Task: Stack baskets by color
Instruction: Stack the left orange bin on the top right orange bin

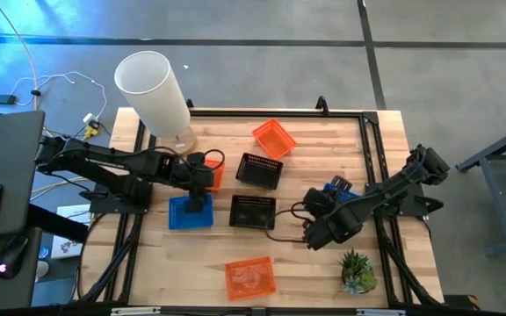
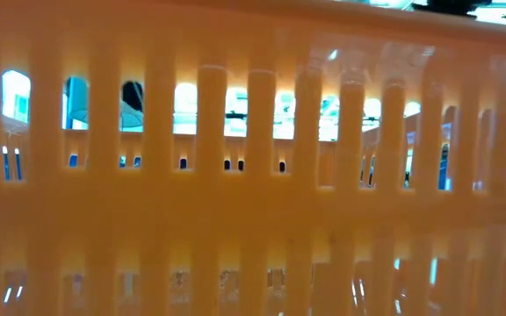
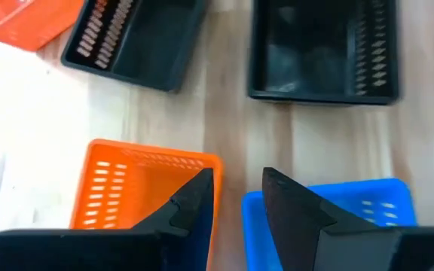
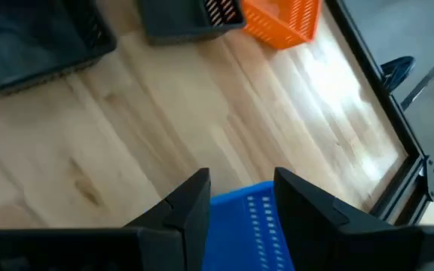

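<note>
Looking down from the high view, we see baskets still scattered over the worktop (image 1: 323,272): one orange basket (image 1: 274,138) at upper centre, another orange basket (image 1: 249,277) at the lower centre, two black baskets (image 1: 259,170) (image 1: 253,211) in the middle, and a blue basket (image 1: 190,213) at centre left.

Our left gripper (image 1: 202,180) hovers over the seam between that blue basket and a third orange basket (image 1: 215,168), which is partly hidden under the arm. In the left wrist view its jaws stand apart, one finger (image 3: 194,203) over the orange rim (image 3: 145,188), the other over the blue basket (image 3: 368,207); nothing is clamped.

Our right gripper (image 1: 316,230) sits at centre right, jaws also apart, with another blue basket (image 4: 251,226) lying between its fingers in the right wrist view; we judge it not yet gripped. In the high view that blue basket (image 1: 334,191) peeks out beside the arm.

To do this step well, we would commit each gripper to one basket wall only, centring a single rim between the fingers before closing, so the neighbour is not dragged along. The low view is filled by an orange basket wall (image 2: 253,202) and tells us little more.
</note>
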Available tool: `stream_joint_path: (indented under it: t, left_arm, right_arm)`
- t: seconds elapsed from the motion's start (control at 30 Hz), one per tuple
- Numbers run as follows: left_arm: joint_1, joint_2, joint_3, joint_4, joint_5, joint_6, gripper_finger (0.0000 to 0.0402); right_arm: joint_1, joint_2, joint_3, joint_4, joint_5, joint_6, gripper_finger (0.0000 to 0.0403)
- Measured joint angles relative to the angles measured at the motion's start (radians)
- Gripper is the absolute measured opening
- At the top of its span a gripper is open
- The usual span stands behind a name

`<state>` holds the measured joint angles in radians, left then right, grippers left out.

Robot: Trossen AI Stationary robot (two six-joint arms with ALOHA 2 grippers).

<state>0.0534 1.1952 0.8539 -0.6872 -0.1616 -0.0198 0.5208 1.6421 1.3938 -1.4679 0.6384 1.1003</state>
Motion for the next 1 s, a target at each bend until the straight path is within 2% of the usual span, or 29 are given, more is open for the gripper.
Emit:
stream_joint_path:
  t: [0.5,0.87,1.0]
  left_arm:
    - [0.086,0.148,0.0,0.01,0.0,0.083,0.0104]
    - [0.125,0.171,0.0,-0.182,0.004,0.102,0.0104]
    - [0.125,0.171,0.0,-0.228,0.034,0.103,0.0104]
  right_arm:
    - [-0.077,0.0,0.0,0.003,-0.002,-0.008,0.0135]
    - [-0.083,0.0,0.0,0.005,-0.002,-0.009,0.0135]
    - [-0.083,0.0,0.0,0.006,-0.002,-0.009,0.0135]
